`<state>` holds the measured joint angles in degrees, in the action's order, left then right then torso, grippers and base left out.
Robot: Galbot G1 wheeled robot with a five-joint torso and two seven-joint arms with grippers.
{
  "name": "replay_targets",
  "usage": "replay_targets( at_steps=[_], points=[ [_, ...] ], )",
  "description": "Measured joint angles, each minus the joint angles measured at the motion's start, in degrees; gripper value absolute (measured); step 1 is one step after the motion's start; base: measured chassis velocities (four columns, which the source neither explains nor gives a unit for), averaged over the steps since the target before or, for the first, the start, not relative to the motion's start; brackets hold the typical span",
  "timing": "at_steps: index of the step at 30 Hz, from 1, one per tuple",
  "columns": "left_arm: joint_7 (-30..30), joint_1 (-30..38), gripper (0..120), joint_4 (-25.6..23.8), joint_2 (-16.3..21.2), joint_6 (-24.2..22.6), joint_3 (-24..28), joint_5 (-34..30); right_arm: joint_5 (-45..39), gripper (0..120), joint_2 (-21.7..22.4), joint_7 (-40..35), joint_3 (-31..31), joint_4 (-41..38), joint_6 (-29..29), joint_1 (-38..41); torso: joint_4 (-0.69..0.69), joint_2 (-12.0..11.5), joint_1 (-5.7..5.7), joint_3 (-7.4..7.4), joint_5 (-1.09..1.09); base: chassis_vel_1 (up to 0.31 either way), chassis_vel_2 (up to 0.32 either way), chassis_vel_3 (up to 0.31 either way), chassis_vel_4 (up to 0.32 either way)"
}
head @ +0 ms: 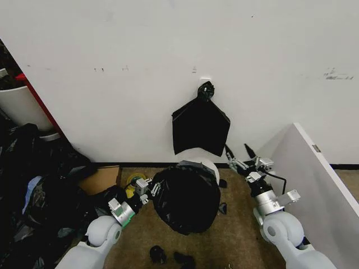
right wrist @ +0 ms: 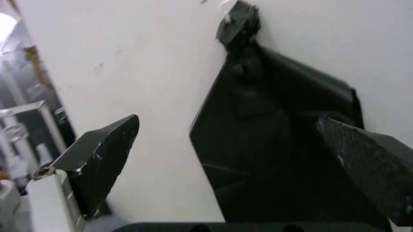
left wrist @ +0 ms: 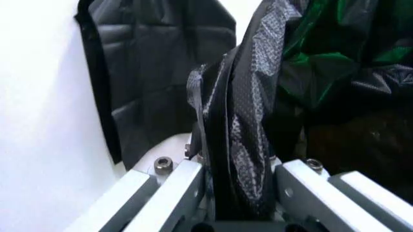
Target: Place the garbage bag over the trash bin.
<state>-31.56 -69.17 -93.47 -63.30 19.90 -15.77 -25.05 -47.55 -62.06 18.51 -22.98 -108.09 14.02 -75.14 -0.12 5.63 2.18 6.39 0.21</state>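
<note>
The bag [head: 187, 197] already drapes most of the bin [head: 197, 155], whose cream rim shows at the far side by the wall, so pulling it fully around seems left. The left gripper [head: 147, 189] pinches the bag's thin, crinkly, glossy edge; the right gripper [head: 240, 154] hangs open just right of the bin.

glossy crinkly plastic garbage bag [head: 187, 197], carpet floor [head: 235, 246]

No lettering, label, brand or number can be read anywhere — not on any surface
</note>
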Motion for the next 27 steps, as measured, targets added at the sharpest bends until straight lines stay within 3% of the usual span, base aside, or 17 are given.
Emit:
replay_targets(
  at_steps=[3,5,7,20,27],
  points=[
    [-1.7,0.2,1,0.0,0.1,0.6,-0.4,0.2,-0.5,100,0.2,6.8,-0.7,2.5,-0.6,0.5,-0.01,0.0,0.00,0.00,-0.01,0.000,0.000,0.000,0.000],
    [-2.9,0.3,1,-0.1,0.6,0.9,-0.8,0.4,1.0,100,0.3,15.2,-1.8,5.9,-1.2,1.0,0.00,0.0,0.00,0.00,0.01,0.000,0.000,0.000,0.000],
    [-3.3,0.3,1,-0.3,0.9,1.0,-1.0,0.3,3.9,100,0.1,17.3,-2.1,7.2,-0.8,1.2,0.00,0.0,0.00,0.00,0.00,0.000,0.000,0.000,0.000],
    [-4.3,0.3,1,-1.0,1.0,0.5,-0.7,-0.4,15.3,100,-1.8,13.5,0.5,9.0,2.6,1.0,0.00,0.0,0.00,0.00,-0.01,0.000,0.000,0.000,0.000],
    [-3.9,0.3,1,-1.2,0.9,0.3,-0.8,-0.6,16.7,100,-2.1,8.8,0.5,8.7,2.8,1.2,0.00,0.0,0.00,0.00,0.00,0.000,0.000,0.000,0.000]
  ],
)
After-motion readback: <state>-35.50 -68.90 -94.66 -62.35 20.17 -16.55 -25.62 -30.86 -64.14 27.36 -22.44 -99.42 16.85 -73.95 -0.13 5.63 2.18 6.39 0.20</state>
